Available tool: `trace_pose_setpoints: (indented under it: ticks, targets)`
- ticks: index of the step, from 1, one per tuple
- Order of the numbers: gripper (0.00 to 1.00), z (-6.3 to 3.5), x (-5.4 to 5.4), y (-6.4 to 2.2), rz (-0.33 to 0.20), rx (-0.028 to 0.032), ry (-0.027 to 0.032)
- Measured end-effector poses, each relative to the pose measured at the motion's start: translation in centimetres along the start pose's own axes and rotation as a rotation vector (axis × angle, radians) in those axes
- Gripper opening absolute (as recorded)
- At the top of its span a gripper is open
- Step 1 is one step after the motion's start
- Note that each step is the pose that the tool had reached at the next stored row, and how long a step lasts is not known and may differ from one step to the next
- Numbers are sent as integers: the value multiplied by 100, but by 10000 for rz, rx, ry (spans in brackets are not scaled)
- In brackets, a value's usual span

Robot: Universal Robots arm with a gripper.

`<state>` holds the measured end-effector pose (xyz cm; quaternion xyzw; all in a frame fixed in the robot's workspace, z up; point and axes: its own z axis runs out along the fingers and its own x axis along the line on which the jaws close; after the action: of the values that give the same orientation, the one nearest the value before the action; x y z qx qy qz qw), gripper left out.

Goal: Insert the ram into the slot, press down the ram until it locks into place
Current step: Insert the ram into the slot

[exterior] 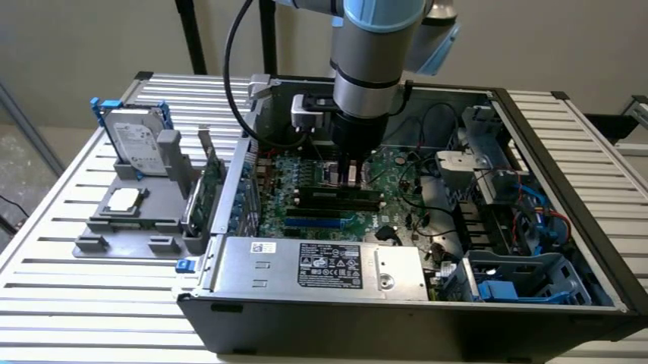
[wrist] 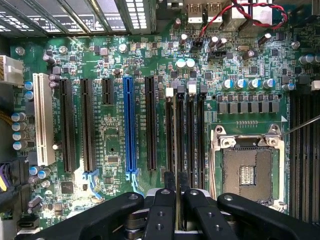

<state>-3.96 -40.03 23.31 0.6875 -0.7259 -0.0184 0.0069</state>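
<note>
Tool (wrist: 177, 195) clamped on the ram (wrist: 178, 150), which stands edge-on along the slot (wrist: 179, 100) beside the processor socket (wrist: 247, 172), mid-motherboard (wrist: 112, 150). Any slight tilt or drift toward the neighbouring slot (wrist: 190, 130) and a downward push could jam it, unlocked.

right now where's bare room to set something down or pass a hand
Free: slatted table at its near corner beside the gray fixture, and its strip on the exterior view's right of the computer case. Crowded: around the gripper holding the ram.
</note>
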Motion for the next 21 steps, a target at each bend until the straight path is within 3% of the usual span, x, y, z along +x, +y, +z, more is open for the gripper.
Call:
trace_pose_setpoints:
  ticks: [21]
  targets:
    - [14, 31, 20, -2, -6, -1, 14]
